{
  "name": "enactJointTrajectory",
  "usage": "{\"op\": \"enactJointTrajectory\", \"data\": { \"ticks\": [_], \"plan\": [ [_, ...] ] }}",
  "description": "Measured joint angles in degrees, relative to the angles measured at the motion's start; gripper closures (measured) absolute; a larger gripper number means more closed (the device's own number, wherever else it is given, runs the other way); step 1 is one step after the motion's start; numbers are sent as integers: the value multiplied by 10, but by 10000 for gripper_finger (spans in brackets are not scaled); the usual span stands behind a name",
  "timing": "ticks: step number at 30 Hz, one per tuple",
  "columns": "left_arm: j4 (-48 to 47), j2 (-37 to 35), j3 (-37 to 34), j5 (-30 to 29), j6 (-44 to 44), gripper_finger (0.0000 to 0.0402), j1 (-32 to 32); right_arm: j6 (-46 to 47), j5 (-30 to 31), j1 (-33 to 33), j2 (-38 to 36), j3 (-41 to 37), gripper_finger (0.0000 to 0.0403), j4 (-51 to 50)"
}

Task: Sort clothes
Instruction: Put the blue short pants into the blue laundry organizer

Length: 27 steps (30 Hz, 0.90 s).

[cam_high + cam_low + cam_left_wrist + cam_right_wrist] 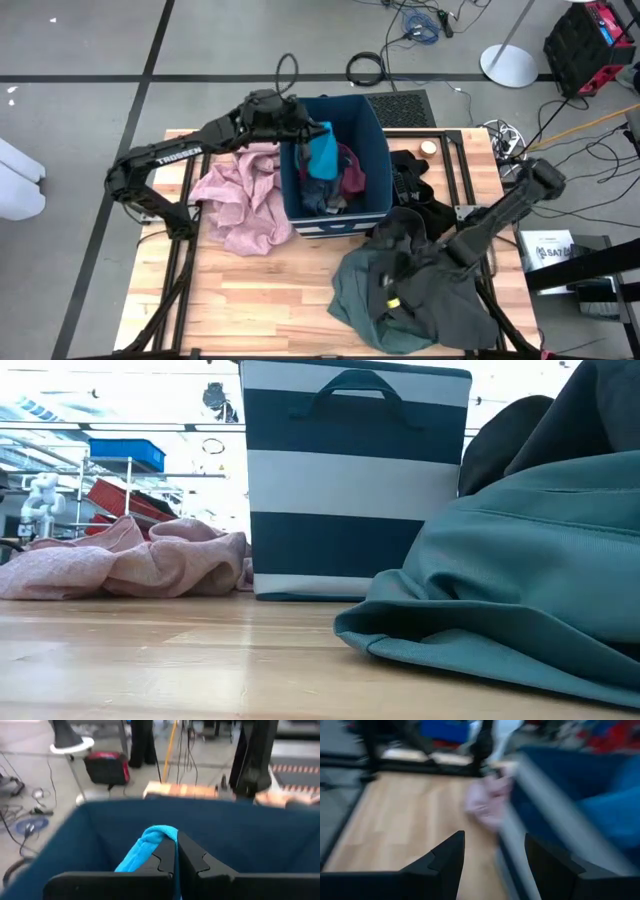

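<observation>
My left gripper (pixel 312 133) reaches from the table's left over the tall navy-blue bin (pixel 372 135) and is shut on a small bright-blue piece (pixel 323 152). Dark and red clothes (pixel 347 175) lie inside the bin. A dusty-pink garment (pixel 240 200) lies on the table against the bin's left wall. A grey-green garment (pixel 365 300) and dark ones (pixel 430 270) are heaped at the near right. My right gripper (pixel 494 855) hangs open above that heap, pointing toward the bin and the pink garment (pixel 487 802), with nothing between its fingers. My left gripper pinches the bright-blue piece between its two shut fingers; a fold of it (pixel 159 834) bulges out past the fingertips. The fingers come from the table's left, slanting a little downward. The cloth hangs slack below them (pixel 322 160), over the bin's open top.
The bin shows navy and white stripes and a handle (pixel 358 385) in the low view. A black frame rail (pixel 455 170) and a small round thing (pixel 428 147) are at the far right. A white box (pixel 548 250) sits off the right edge. Bare wood (pixel 260 300) lies at the near left.
</observation>
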Motion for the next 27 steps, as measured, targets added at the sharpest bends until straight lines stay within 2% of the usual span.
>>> {"op": "enactJointTrajectory", "data": {
  "ticks": [4, 7, 12, 16, 21, 24, 27],
  "plan": [
    [2, -2, -47, 1, 6, 398, -5, -49, 125, 21, -50, 0, 206, -18],
    [4, -3, -75, 1, 5, 398, -6, -104, 176, 21, -83, 0, 206, -8],
    [-5, -3, -107, -17, -4, 398, -5, -160, 191, -6, -125, 0, 206, -16],
    [-55, -3, -120, -59, -4, 398, -5, -174, 191, -32, -150, 0, 206, -71],
    [-123, -3, -122, -116, -4, 396, -5, -88, 188, -57, -168, 0, 206, -197],
    [-107, -5, -122, -153, -3, 395, -5, -32, 188, -68, -173, 0, 206, -256],
    [-80, -5, -120, -173, 8, 391, -5, -7, 188, -80, -177, 0, 206, -269]
  ]
}}
